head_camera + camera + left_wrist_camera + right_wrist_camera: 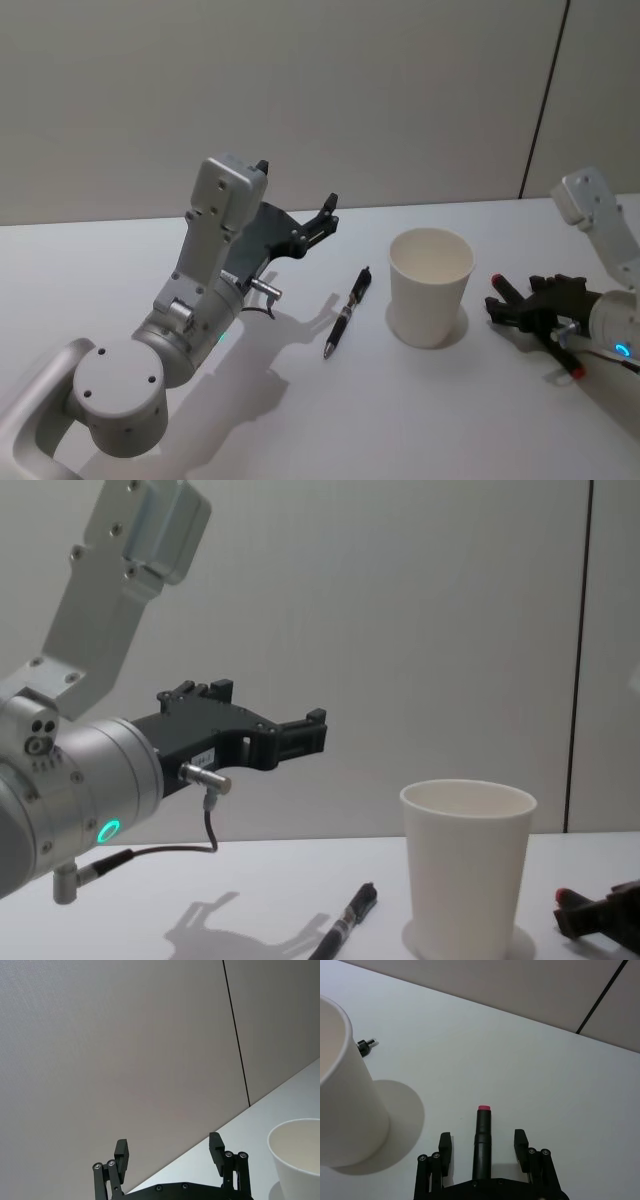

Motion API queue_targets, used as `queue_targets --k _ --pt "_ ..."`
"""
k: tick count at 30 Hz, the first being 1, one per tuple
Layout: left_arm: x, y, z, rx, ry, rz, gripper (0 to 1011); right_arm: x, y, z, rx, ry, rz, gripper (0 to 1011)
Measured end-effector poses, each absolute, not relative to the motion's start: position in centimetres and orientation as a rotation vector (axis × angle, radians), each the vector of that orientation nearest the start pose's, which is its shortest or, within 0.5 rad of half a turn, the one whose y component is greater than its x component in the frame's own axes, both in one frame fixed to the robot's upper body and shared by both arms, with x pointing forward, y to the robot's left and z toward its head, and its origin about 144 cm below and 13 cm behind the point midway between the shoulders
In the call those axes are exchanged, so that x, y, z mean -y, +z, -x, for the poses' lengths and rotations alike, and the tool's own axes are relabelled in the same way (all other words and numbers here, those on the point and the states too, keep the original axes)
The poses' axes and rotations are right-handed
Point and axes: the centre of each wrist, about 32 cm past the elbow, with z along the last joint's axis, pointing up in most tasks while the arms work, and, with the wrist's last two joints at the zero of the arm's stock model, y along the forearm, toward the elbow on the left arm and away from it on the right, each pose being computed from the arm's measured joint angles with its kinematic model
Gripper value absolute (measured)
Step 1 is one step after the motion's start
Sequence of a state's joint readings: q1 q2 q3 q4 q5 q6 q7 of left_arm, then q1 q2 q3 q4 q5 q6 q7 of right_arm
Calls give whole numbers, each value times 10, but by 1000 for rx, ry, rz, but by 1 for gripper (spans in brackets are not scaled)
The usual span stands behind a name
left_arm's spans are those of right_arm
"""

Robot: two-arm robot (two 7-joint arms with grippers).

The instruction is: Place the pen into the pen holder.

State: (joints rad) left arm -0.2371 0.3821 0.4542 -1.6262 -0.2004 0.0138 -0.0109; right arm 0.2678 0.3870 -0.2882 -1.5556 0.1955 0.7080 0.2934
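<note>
**Item 1, pen.** Slim black pen with silver bands [346,312], lying flat on the white bench [300,430] at the centre of the head frame. Its long axis runs from lower left to upper right. Nothing touches it.

**Item 2, pen holder.** Plain white tapered paper cup [430,285], upright with its mouth open. It stands just right of the pen in the frame, close to it but apart.

**Item 3, left tool.** Black two-finger left tool [322,215], raised off the bench to the upper left of the pen. Its fingers are spread wide and hold nothing. It points out towards the grey wall [300,90] rather than down.

**Item 4, right tool.** Black right tool [505,300], low on the bench at the right edge of the frame. Its fingers are apart. A black rod with a red end [483,1130] lies between them, clamped by neither as far as I can make out. I take it for a pen too.

**Assessment.**
- **Which arm:** I judge the pick belongs to the right arm, since its open fingers already stand either side of the red-ended pen.
- **Approach:** The red-ended pen lies between the fingers of the right tool. I would keep that tool low so the fingers close across the pen.
- **Room to move:** The bench is open below and to the left of the slim pen. The cup crowds its right side. The bench's rear edge, at the wall, is well behind.
</note>
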Motion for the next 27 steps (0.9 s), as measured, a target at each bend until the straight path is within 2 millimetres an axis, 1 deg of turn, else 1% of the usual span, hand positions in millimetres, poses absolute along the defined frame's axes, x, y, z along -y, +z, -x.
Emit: queue_targets --k 27 --pt "-198 1204 -492 268 1124 -61 1001 258 1212 -517 -263 -1085 590 610"
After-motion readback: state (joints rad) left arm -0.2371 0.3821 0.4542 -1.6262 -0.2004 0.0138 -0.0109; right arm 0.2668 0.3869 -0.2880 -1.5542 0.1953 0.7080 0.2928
